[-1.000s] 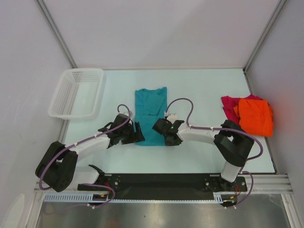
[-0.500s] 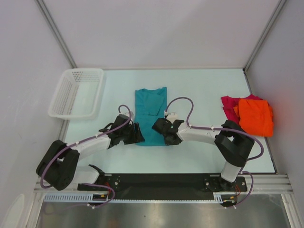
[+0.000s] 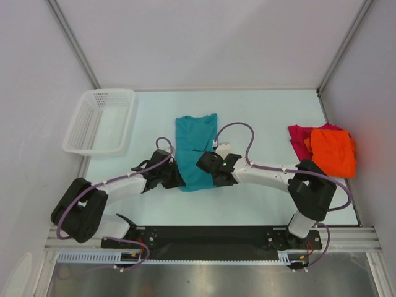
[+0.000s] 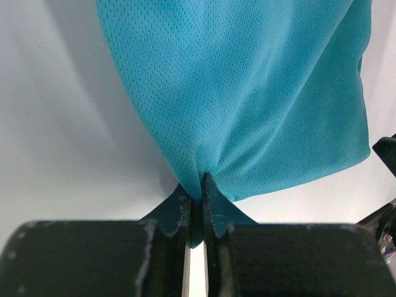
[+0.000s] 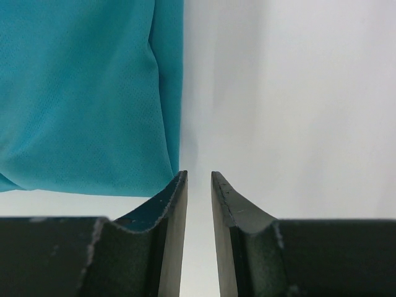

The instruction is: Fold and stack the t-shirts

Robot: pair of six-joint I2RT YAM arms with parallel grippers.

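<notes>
Now: left gripper (image 4: 197, 185) pinches the near hem corner of the teal shirt (image 4: 247, 93), likely to lift it for a fold. Right gripper (image 5: 198, 185) is slightly spread and empty, just beside the hem's other corner. Shirt lies mid-table. Basket (image 3: 73, 127) at 10 o'clock, nothing visible inside. Orange shirt (image 3: 333, 151) overlaps magenta shirt (image 3: 299, 136) at 3 o'clock.
</notes>
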